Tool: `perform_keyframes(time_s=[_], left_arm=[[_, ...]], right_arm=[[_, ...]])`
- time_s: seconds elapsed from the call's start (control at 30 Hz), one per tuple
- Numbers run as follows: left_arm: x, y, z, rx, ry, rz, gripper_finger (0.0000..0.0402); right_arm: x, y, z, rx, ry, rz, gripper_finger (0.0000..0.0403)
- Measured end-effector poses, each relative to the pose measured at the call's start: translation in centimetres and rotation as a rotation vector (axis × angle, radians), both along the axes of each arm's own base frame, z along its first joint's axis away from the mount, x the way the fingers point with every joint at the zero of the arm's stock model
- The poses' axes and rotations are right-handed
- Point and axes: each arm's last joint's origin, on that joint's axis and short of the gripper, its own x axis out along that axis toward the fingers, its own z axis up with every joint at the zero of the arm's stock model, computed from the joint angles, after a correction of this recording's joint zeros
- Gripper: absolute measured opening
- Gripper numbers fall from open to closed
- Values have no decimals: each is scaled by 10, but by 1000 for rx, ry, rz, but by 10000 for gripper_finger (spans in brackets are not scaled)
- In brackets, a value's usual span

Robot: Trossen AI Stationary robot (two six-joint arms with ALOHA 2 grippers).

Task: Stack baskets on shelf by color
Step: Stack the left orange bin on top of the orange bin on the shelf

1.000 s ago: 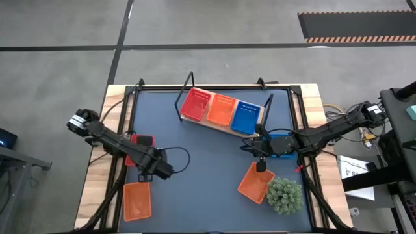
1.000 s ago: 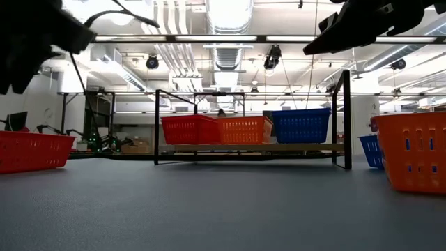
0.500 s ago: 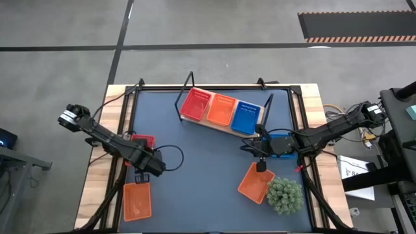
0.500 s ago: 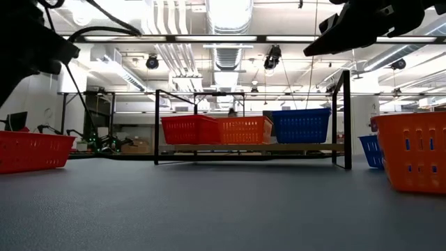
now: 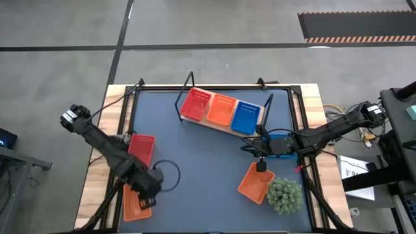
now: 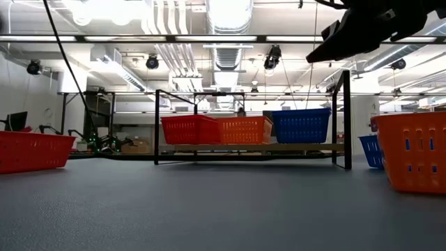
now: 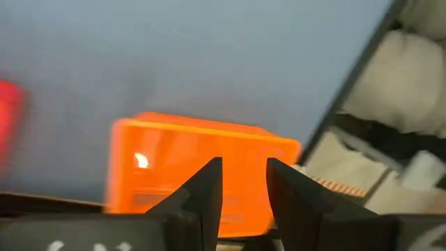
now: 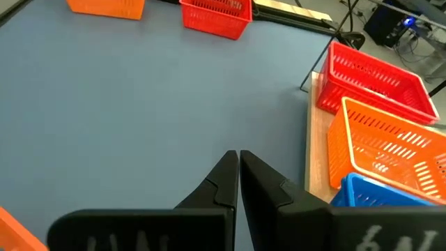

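While 3 baskets, red (image 5: 195,104), orange (image 5: 221,109) and blue (image 5: 246,117), sit side by side on the shelf (image 5: 214,125), the left tool (image 5: 147,195) hangs over the loose orange basket (image 5: 135,203) at the surface's (image 5: 201,169) near-left corner, fingers slightly parted, nothing btwn them. Right tool (image 5: 259,158) hovers near the blue basket, clenched, empty. Another red basket (image 5: 142,149) lies at left, 1 more orange basket (image 5: 256,183) beside the plant (image 5: 284,195).

- Shelf (image 5: 229,125) at 12 o'clock, three baskets (image 5: 221,109) side by side on it.
- One loose basket (image 5: 141,149) at 9 o'clock.
- Another (image 5: 134,203) at 7 o'clock, left gripper (image 5: 147,186) over it.
- Another (image 5: 255,182) at 5 o'clock, touching the plant (image 5: 284,195) on its right.
- Right gripper (image 5: 250,147) at 3 o'clock.
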Motion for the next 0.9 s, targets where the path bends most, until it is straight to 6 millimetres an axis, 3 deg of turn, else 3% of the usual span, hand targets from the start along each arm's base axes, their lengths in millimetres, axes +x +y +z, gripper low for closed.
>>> perform_keyframes(time_s=[0.07, 0.23, 0.33, 0.63, 0.9], left_arm=[[-3, -18, -4, -40, -3, 18, 95], [-14, -71, -12, -151, -42, -134, 95], [-23, -90, -17, -121, 2, -180, 95], [-28, -103, -53, 40, 82, -214, 95], [-25, -108, -67, 75, 105, -213, 95]], right_arm=[[0, 0, -2, 12, 4, -8, 9], [-1, 0, -4, 13, 10, -9, 9], [-1, 0, -4, 13, 10, -9, 9], [-1, 0, -4, 12, 11, -6, 9], [-1, 0, -5, 11, 14, -6, 9]])
